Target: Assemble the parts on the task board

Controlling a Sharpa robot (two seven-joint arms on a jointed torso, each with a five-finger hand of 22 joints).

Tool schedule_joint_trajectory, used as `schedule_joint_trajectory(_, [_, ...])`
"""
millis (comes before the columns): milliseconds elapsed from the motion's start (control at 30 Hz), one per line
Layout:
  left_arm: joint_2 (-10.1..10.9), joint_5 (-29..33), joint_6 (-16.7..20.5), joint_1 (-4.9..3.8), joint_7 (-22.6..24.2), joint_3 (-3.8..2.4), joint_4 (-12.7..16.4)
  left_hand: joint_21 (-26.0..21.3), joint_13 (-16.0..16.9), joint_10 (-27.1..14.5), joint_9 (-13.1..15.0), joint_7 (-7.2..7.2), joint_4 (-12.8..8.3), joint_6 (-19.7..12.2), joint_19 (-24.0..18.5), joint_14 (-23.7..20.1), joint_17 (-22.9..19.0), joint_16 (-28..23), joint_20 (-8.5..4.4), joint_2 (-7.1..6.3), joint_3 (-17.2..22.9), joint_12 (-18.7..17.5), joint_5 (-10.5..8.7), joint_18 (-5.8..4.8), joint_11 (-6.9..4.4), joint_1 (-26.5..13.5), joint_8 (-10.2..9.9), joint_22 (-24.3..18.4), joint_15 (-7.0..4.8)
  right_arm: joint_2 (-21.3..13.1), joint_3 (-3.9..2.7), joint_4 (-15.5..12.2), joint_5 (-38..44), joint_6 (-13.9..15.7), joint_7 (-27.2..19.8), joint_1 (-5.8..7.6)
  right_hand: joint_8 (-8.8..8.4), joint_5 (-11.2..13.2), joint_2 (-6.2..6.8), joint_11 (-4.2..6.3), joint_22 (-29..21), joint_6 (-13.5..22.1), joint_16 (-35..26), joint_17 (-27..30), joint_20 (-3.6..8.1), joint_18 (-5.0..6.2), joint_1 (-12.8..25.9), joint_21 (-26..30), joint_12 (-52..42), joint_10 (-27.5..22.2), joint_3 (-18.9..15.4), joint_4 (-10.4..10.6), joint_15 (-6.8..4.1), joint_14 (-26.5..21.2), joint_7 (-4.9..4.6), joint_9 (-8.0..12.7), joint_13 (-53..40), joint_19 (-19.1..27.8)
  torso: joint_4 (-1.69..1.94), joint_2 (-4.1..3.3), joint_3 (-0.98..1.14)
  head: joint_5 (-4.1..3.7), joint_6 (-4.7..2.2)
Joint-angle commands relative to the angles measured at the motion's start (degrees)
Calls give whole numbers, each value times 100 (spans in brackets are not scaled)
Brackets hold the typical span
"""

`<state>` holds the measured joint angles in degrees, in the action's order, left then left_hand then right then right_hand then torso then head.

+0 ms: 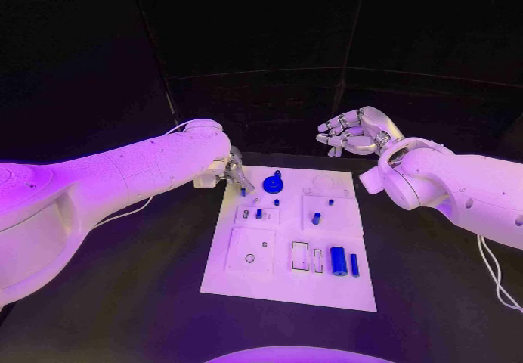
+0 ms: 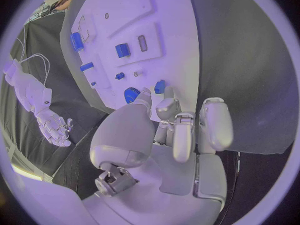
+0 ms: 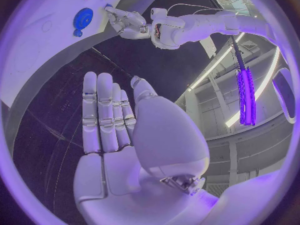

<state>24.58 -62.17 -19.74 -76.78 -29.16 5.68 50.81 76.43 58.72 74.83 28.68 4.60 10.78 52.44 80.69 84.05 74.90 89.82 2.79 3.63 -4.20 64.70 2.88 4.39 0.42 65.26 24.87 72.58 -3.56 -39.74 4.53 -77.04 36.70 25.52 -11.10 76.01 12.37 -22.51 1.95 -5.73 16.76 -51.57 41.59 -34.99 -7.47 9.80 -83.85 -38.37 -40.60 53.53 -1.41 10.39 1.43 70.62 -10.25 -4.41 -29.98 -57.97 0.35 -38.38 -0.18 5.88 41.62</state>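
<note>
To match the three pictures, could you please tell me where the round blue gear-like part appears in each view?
Head view: round blue gear-like part at the task board's far edge, right of the left hand.
Left wrist view, just beyond that hand's fingers.
Right wrist view, near the circle's rim.
Shared landmark: the left hand beside it.

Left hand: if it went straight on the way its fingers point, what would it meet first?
Probably the small blue part just past the left hand's fingertips, at the task board's corner; depth is unclear.

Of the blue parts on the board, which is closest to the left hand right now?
The small blue part at the task board's far left corner, right at the left hand's fingertips. The round blue gear-like part sits just beyond it; the other blue pieces lie further down the board.
</note>
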Motion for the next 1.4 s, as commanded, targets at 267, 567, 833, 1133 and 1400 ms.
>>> schedule_joint_trajectory(267, [-12, -30, -99, -8, 54, -2, -9, 37, -13, 28, -27, -3, -90, 64, 33, 595, 1510, 18, 8, 25, -11, 28, -8, -11, -21, 127, 20, 13, 14, 7, -4, 0, 10, -34, -16, 11, 17, -11, -1, 17, -5, 38, 29, -8, -27, 60, 3, 30, -24, -38, -19, 20, 6, -33, 0, -2, 6, -12, 3, -1, -3, -1, 19])
schedule_joint_trajectory(567, [-18, -30, -77, -8, 47, -3, -16, 43, -18, 32, -64, -14, -222, 115, 36, 595, 1510, 18, 4, 133, 31, 32, -9, -13, -31, 289, 54, 29, 8, 17, -4, 6, 10, -37, -18, 11, 17, -11, -1, 17, -5, 38, 29, -8, -27, 60, 3, 30, -24, -38, -19, 20, 6, -33, 0, -2, 6, -12, -2, -1, -4, -11, 46])
schedule_joint_trajectory(833, [-22, -30, -115, -8, 41, -3, -18, 54, -19, 38, -80, -38, -373, 158, 44, 595, 1510, 18, -8, 204, 90, 35, -13, -17, -52, 448, 93, 51, -7, 16, -4, 5, 10, -37, -18, 11, 31, -33, -6, 15, -5, 47, 32, -8, -28, 61, -6, 32, -36, -44, -15, 25, 6, -36, -2, -1, 20, -12, -2, -1, -1, -12, 54])
schedule_joint_trajectory(1133, [-29, 85, -144, -8, 72, -3, -25, 58, -29, 41, -107, -95, -654, 177, 46, 595, 1510, 18, -36, 430, 350, 23, -12, -18, -106, 805, 114, 66, -43, 16, -4, 0, 10, -36, -20, 11, 31, -33, -6, 15, -5, 47, 32, -8, -28, 61, -6, 32, -36, -44, -15, 25, 6, -36, -2, -1, 20, -12, 2, 1, -2, -13, 62])
schedule_joint_trajectory(1400, [13, 247, -72, -8, 90, -4, 61, 71, -26, 57, -74, -155, -1156, 189, 54, 595, 1510, 18, -85, 631, 847, 5, -12, -24, -160, 1313, 192, 95, -91, 15, -4, -1, 10, -35, -20, 11, 35, -38, -8, 16, -5, 48, 34, -8, -28, 61, -9, 33, -39, -45, -13, 26, 6, -36, -2, -1, 23, -13, 1, 1, -1, -9, 59])
